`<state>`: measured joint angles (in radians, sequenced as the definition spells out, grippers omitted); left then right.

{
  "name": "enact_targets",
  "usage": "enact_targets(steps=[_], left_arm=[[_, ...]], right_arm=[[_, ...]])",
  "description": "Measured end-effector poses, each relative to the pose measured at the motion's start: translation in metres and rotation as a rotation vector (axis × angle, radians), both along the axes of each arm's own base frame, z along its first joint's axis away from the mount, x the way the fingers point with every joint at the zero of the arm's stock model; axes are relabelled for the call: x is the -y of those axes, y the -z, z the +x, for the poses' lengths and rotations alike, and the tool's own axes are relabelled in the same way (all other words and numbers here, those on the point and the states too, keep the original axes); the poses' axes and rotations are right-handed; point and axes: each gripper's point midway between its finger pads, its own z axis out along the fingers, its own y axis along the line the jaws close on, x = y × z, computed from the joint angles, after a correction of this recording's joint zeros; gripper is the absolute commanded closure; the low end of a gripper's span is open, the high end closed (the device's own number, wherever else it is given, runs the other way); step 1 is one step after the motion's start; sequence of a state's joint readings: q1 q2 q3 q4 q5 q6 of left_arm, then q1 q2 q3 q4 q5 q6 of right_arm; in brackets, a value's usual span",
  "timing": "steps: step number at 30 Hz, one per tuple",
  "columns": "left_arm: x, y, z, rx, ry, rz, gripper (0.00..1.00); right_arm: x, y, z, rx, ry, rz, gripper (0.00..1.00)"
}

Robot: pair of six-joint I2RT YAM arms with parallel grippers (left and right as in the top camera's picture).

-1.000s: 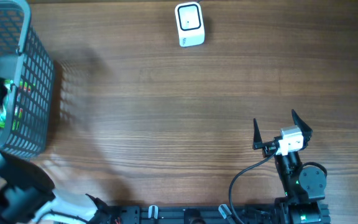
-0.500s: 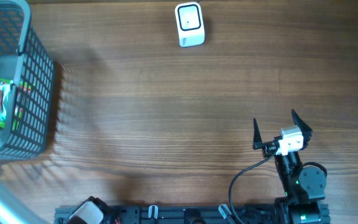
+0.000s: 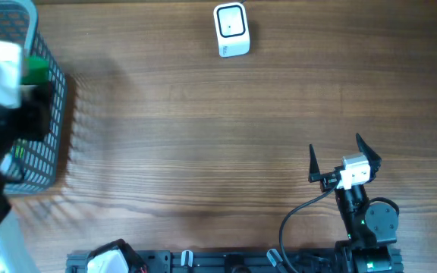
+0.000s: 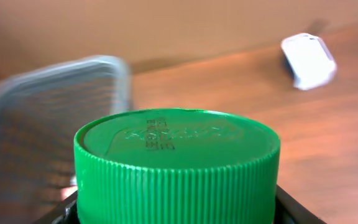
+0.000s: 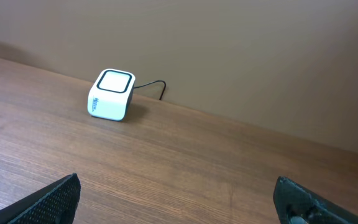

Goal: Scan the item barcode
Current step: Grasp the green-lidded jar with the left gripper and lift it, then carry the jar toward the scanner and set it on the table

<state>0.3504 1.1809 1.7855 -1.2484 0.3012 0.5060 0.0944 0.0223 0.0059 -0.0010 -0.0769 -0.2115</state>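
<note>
Wood-grain table (image 3: 203,136) carries a boxy white scanner (image 3: 231,29) far off and a grey mesh basket (image 3: 48,152) far left. My left gripper (image 3: 35,80) clasps a green ribbed cap (image 4: 176,162), probably a bottle's, over the basket's rim. My right gripper (image 3: 335,148) gapes near right, holding nothing.

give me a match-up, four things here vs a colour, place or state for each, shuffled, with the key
1 scanner
2 basket
3 cap
4 right gripper

a jaws open, holding nothing
b green, gripped
c white, far side
d grey mesh, left side

Pairs: 1-c, 2-d, 3-b, 4-a
</note>
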Motion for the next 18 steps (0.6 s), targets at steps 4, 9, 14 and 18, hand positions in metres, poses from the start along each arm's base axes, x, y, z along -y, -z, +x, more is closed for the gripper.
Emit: enact_targets(steps=[4,9,14,18], left_arm=[[0.048,0.027,0.014,-0.12,0.136,-0.081,0.47],[0.106,0.061,0.031,-0.271,0.281,-0.127,0.47],[0.157,0.109,0.048,-0.448,0.375,-0.122,0.47],[0.193,0.153,0.059,-0.588,0.426,-0.11,0.48]], right_arm=[[0.0,0.0,0.0,0.0,0.0,0.0,0.0],[0.0,0.0,0.0,0.0,0.0,0.0,0.0],[0.0,0.0,0.0,0.0,0.0,0.0,0.0],[0.0,0.0,0.0,0.0,0.0,0.0,0.0]])
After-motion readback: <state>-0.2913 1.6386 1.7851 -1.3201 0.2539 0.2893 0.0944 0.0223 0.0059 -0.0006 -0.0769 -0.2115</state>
